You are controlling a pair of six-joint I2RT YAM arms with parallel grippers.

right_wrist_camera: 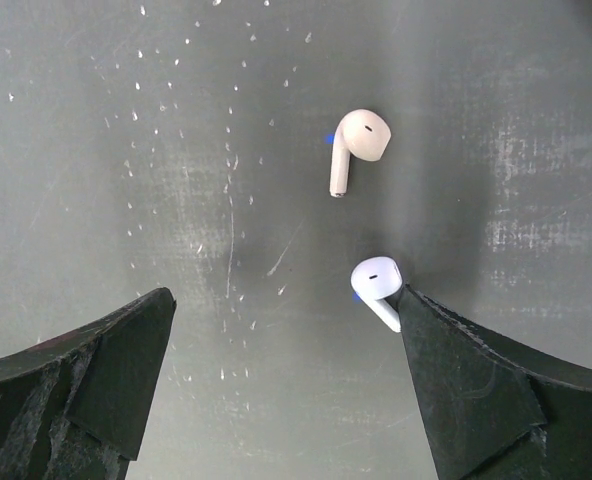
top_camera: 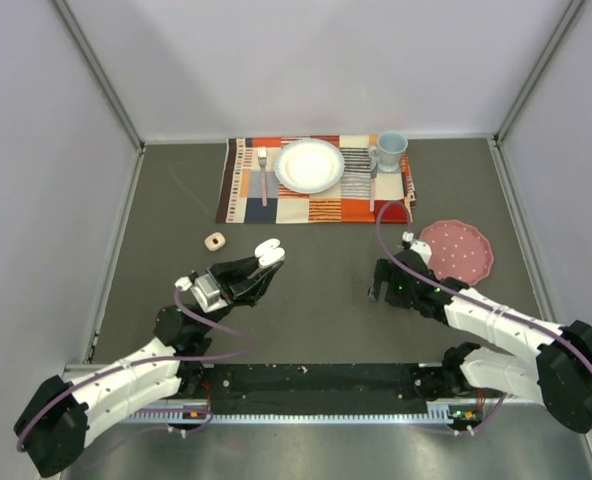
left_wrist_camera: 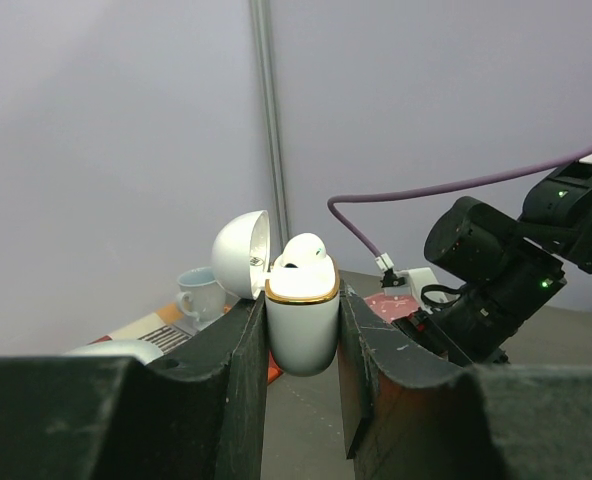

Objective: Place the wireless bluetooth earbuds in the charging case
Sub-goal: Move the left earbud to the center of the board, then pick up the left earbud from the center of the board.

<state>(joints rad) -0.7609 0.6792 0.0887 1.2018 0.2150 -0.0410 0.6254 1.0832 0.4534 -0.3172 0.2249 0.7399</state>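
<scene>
My left gripper (top_camera: 259, 268) is shut on the white charging case (left_wrist_camera: 302, 322) and holds it upright above the table. The case has a gold rim and its lid (left_wrist_camera: 240, 254) is open. No earbud sits in the top of the case. In the right wrist view two white earbuds lie on the dark table: one (right_wrist_camera: 359, 141) farther ahead, one (right_wrist_camera: 376, 283) touching the tip of my right finger. My right gripper (right_wrist_camera: 284, 296) is open and points down over them, low over the table (top_camera: 380, 291).
A striped placemat (top_camera: 316, 205) at the back carries a white plate (top_camera: 309, 165), a fork (top_camera: 262, 170) and a light blue mug (top_camera: 390, 150). A pink dotted plate (top_camera: 458, 250) lies right of my right gripper. A small beige block (top_camera: 214, 241) lies at the left.
</scene>
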